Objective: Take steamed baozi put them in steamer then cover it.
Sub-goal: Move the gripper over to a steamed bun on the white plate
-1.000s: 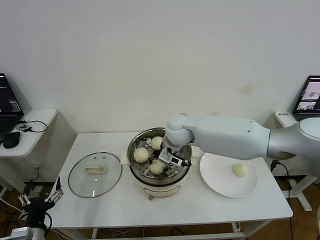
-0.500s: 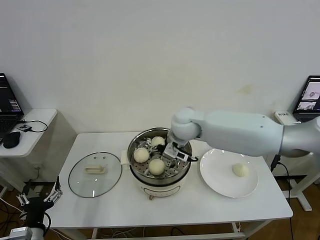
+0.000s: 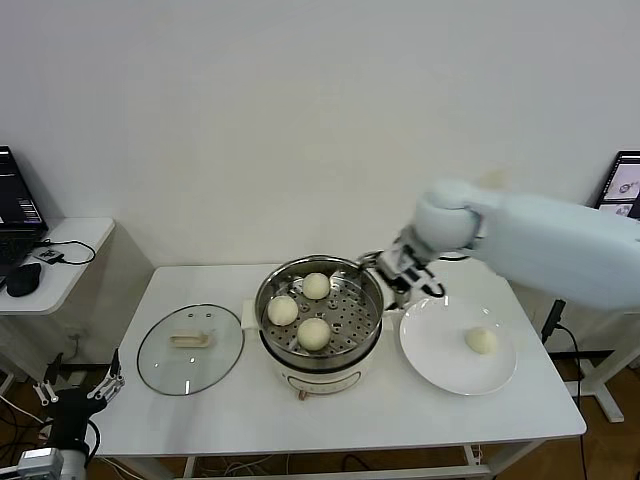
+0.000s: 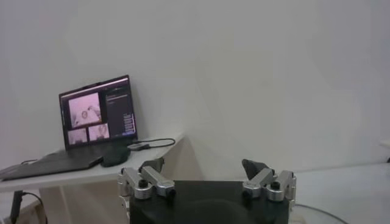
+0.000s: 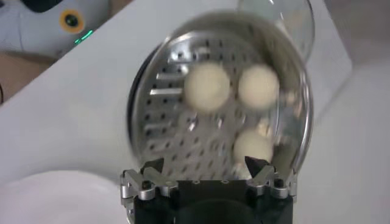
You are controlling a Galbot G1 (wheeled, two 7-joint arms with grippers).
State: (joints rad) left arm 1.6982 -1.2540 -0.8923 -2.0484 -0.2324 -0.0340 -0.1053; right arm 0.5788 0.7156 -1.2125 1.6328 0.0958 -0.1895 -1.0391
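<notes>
The steamer stands at the table's middle, uncovered, with three baozi on its perforated tray: one at the back, one at the left, one at the front. They also show in the right wrist view. A fourth baozi lies on the white plate to the right. The glass cover lies flat on the table left of the steamer. My right gripper is open and empty, above the gap between steamer and plate. My left gripper is open and parked raised, off the table's left front corner.
A side table with a laptop and a mouse stands at the far left. Another screen stands at the far right. The wall runs close behind the table.
My right gripper has lifted out of the steamer and swung right towards the plate, empty. The front baozi stays on the tray. The left arm has not moved.
</notes>
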